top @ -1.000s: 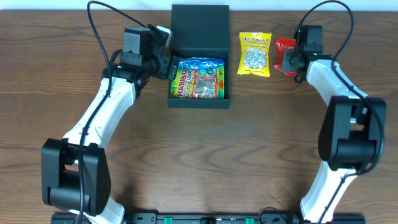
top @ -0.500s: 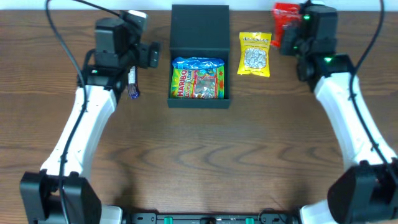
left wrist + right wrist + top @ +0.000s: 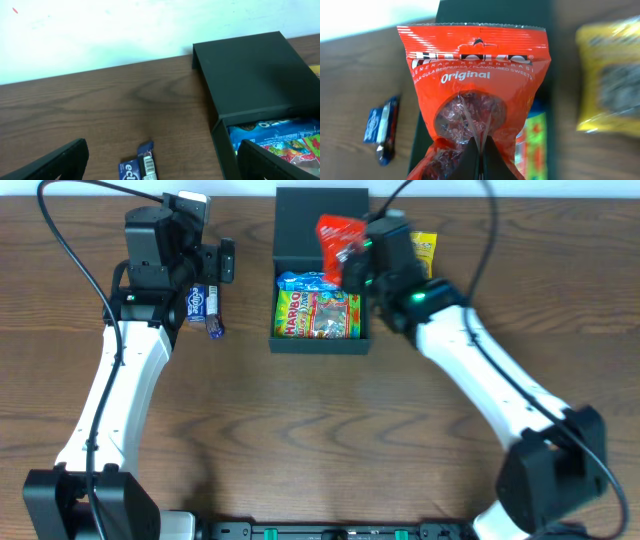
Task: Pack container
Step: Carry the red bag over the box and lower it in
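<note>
The dark container (image 3: 320, 342) stands at the table's back middle with its lid (image 3: 321, 225) open flat behind it; a colourful gummy packet (image 3: 318, 312) lies inside. My right gripper (image 3: 352, 268) is shut on a red sweets packet (image 3: 337, 240) and holds it above the container; the right wrist view shows the red packet (image 3: 472, 95) pinched between the fingers (image 3: 480, 152). My left gripper (image 3: 208, 262) is open and empty, left of the container, above a blue packet (image 3: 205, 305). The blue packet (image 3: 137, 167) lies between its fingers in the left wrist view, with the container (image 3: 250, 85) to the right.
A yellow snack packet (image 3: 424, 246) lies right of the container, partly hidden by my right arm; it also shows in the right wrist view (image 3: 610, 85). A white wall (image 3: 100, 30) runs behind the table's back edge.
My right gripper has carried the red packet left from the back right corner to above the container. My left gripper has drifted slightly left, open over the blue packet.
</note>
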Motion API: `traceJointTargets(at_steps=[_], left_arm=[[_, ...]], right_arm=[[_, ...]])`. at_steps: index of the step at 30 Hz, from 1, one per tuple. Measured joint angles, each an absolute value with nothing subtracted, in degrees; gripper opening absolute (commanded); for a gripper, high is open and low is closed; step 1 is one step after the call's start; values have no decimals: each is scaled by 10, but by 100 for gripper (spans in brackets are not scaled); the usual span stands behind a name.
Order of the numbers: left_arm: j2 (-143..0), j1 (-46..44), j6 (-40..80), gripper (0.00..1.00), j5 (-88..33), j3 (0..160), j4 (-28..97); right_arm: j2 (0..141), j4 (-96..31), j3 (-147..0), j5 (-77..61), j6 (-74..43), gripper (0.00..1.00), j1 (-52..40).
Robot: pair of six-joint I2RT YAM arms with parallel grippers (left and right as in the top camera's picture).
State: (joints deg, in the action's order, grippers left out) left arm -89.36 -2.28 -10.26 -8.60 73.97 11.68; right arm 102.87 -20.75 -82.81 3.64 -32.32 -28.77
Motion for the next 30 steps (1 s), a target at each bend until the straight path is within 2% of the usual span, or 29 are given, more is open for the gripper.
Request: traceJointTargets(at_steps=[11,25,27,28,30], left_arm=[[-894,-23,-103,95,-86,740,116],[-894,-23,-103,95,-86,740,116],[-894,-23,-103,95,-86,740,116],[-894,-22,-103,95,-86,740,116],[-894,-22,-103,95,-86,740,116]], right_arm=[[1117,-166,-828,68,-375,1,-379],[1159,-156,-828,150,-384,2,-391],[1159,-151,-828,149,-388,24,-391],[1159,-145,-828,147,-387,31,-391],[1159,-135,-828,135,-389,35,-391]])
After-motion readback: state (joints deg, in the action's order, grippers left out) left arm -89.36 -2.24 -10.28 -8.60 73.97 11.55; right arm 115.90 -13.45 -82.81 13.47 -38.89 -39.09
